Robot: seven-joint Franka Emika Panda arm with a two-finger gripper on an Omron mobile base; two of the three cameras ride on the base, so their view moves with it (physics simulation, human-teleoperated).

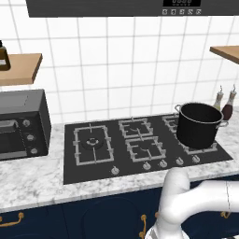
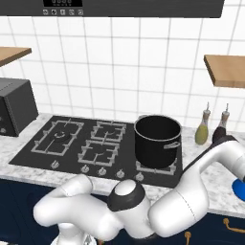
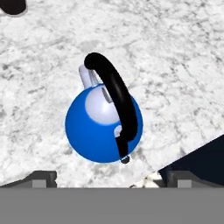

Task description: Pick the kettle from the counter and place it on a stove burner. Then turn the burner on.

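Observation:
In the hand view the small bright-blue kettle stands upright on the marbled counter, seen from above, its black arched handle running over the top. My gripper hovers above it, open, with one fingertip on each side and nothing between them. A sliver of the kettle shows at the right edge of the right base view, past my arm, which reaches off to the right. The large stove burner sits bare at the cooktop's left end.
A big black stockpot stands on the cooktop's right grate. Two bottles stand by the wall behind the kettle's side. A dark toaster oven sits left of the stove. Knobs line the cooktop's front. The counter's edge lies close to the kettle.

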